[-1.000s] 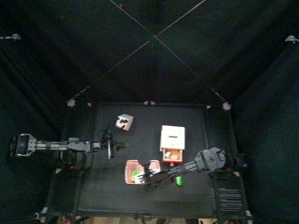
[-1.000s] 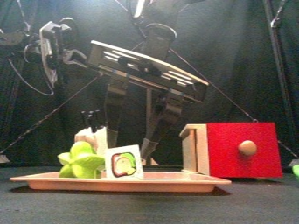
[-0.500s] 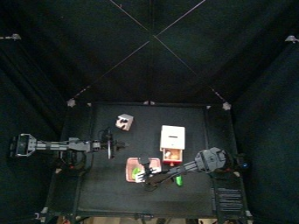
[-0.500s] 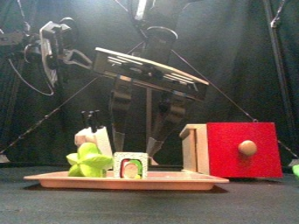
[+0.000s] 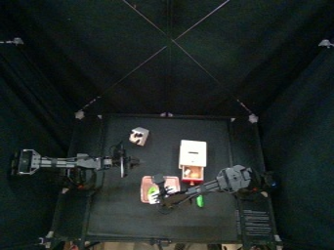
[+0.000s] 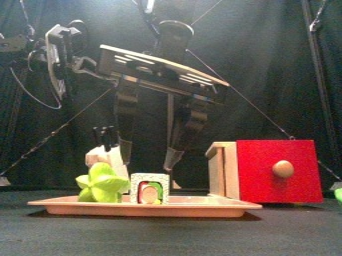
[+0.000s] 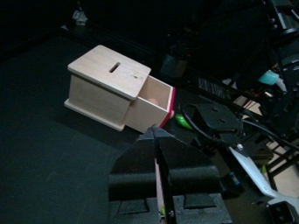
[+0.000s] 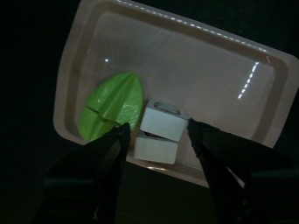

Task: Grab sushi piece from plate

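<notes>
Here, just behind the plate's left end, the left gripper rests above the bare table, apart from the work; its fingers seem pressed together and hold nothing. It faces a pale wooden box with a red drawer, which in the front view stands just right of the plate.

On the plate itself, a lime-green lump lies at the left. Touching it on its right is the sushi piece, a white roll with a green rim and a pink centre.

The right gripper hangs over the plate with its fingers spread wide, one on each side of the roll. The wrist view shows that nothing is gripped yet. One finger stands close by the green lump.

The step in hand looks like the final line-up before the grasp. The next move probably calls for a short descent until the fingertips are level with the roll's sides. They should then close gently without catching the green lump or the plate's raised rim.
</notes>
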